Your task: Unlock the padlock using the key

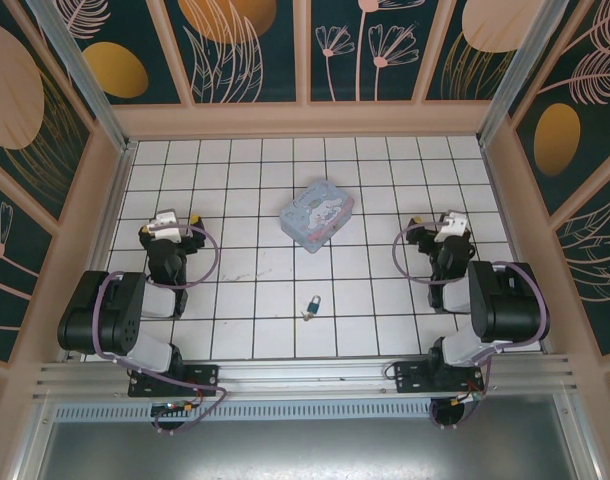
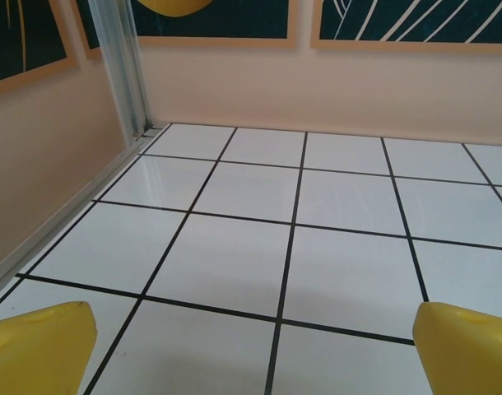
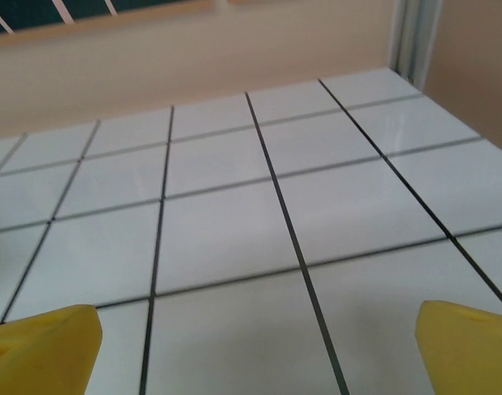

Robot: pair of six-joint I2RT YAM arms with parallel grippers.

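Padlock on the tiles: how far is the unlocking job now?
Done: nothing visible. The padlock lies on the tiled floor between the arms, touched by neither; the key is too small to make out. In hand: nothing, the left gripper and the right gripper are open and empty above bare tiles. Still to do: grasp both, insert the key, turn it.

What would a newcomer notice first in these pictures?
Probably the pastel blue-and-pink cartoon tin box, lying near the middle of the white tiled floor. Just below it in the top view sits a tiny dark-blue padlock with metal parts. The left claw and right claw, with yellow fingertips, stand open at either side, holding nothing.
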